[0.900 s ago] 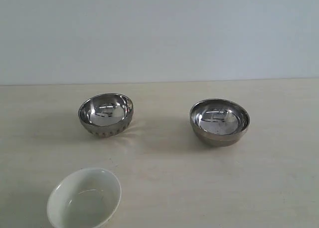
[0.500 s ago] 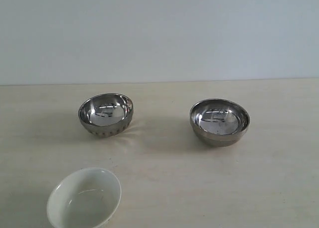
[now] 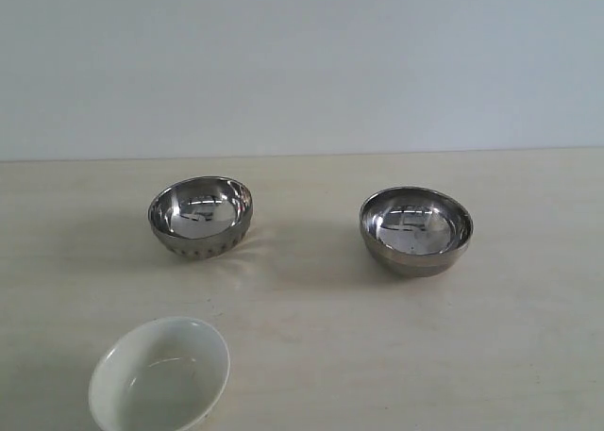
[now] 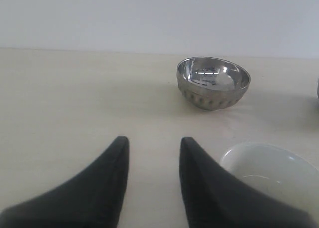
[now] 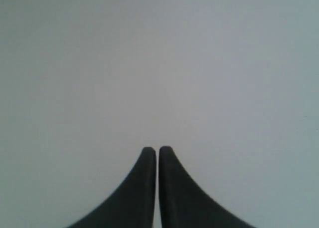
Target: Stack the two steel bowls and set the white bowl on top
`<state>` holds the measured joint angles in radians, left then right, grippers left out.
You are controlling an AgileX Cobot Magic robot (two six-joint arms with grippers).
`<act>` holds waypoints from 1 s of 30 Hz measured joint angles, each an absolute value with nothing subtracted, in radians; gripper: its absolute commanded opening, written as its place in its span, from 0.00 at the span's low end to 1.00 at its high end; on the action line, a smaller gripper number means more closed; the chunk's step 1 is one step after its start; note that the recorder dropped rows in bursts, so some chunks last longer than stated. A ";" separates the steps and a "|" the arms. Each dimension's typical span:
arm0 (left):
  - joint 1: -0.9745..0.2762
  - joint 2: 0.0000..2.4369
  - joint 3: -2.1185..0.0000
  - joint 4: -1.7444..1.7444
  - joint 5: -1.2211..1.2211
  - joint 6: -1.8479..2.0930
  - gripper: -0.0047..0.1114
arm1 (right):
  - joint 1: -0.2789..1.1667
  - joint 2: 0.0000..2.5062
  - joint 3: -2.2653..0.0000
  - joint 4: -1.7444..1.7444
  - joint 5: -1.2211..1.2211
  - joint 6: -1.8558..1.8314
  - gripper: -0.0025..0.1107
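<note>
Two steel bowls stand apart on the pale table: one ribbed bowl (image 3: 200,215) on the left, one smooth bowl (image 3: 415,230) on the right. The white bowl (image 3: 160,374) sits near the front left edge. Neither gripper shows in the exterior view. In the left wrist view my left gripper (image 4: 152,140) is open over bare table, with the ribbed steel bowl (image 4: 213,82) ahead and the white bowl (image 4: 269,175) just beside one finger. My right gripper (image 5: 157,150) is shut on nothing and faces a plain grey wall.
A plain grey-white wall (image 3: 302,63) backs the table (image 3: 311,346). A sliver of the second steel bowl (image 4: 317,87) shows at the edge of the left wrist view.
</note>
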<state>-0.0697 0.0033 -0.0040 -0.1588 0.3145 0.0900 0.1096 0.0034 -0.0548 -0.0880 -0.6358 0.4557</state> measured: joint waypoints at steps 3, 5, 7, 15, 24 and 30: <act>-0.070 0.003 -0.004 -0.159 0.315 0.090 0.32 | 0.110 0.011 -0.202 -0.269 -0.428 0.619 0.02; -0.070 0.003 -0.004 -0.159 0.315 0.090 0.32 | 0.110 0.044 -0.277 -0.378 -0.341 0.706 0.02; -0.070 0.003 -0.004 -0.159 0.315 0.090 0.32 | 0.110 0.088 -0.333 -0.469 -0.295 0.777 0.02; -0.070 0.003 -0.004 -0.159 0.315 0.090 0.32 | 0.110 0.364 -0.488 -0.730 -0.215 1.008 0.56; -0.070 0.003 -0.004 -0.159 0.315 0.090 0.32 | 0.110 0.792 -0.576 -0.775 -0.161 1.059 0.76; -0.070 0.003 -0.004 -0.159 0.315 0.090 0.32 | 0.110 1.131 -0.669 -0.783 -0.148 1.059 0.76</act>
